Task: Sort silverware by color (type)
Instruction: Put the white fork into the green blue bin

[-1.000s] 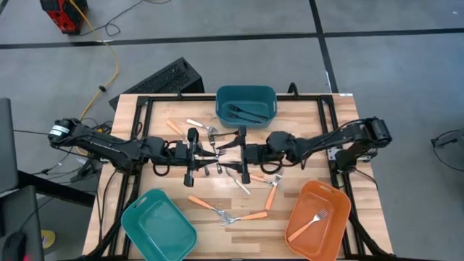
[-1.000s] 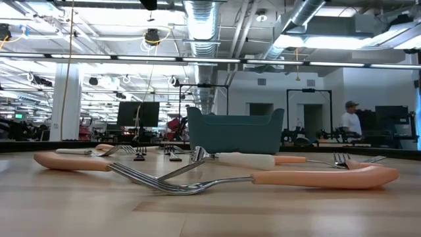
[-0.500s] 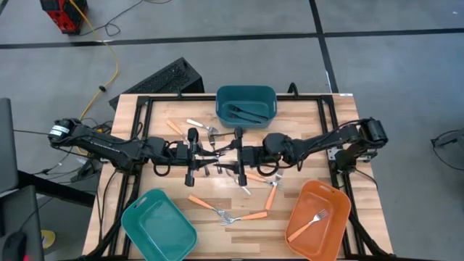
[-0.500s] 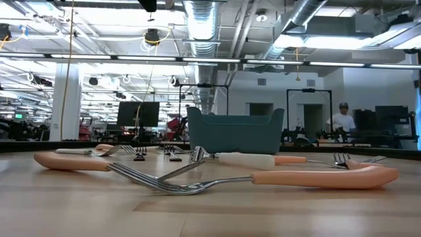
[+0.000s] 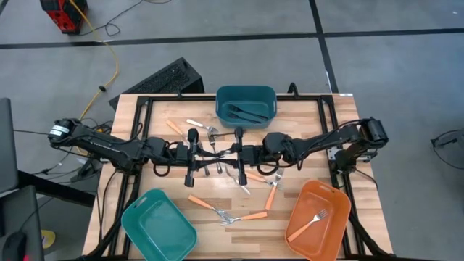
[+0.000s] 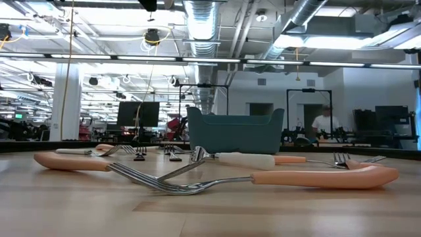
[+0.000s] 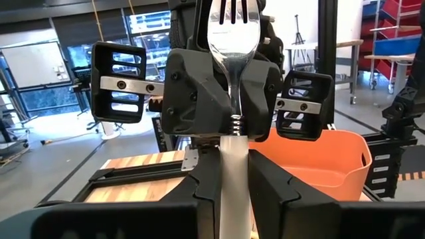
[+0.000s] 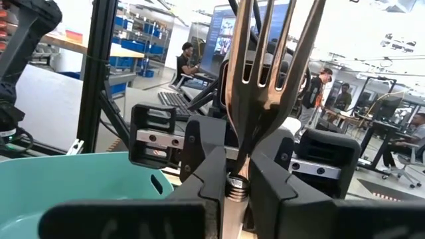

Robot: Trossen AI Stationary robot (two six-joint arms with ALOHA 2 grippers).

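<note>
Both end effectors (image 5: 225,154) now pinch one fork (image 7: 232,30).

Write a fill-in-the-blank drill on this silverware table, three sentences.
1. The left gripper and right gripper meet mid-table, both shut on one ___.
2. That utensil's handle, seen between the left fingers, is ___.
3. The sorted fork lies in the ___ bin.

Missing words: fork; white; orange
</note>
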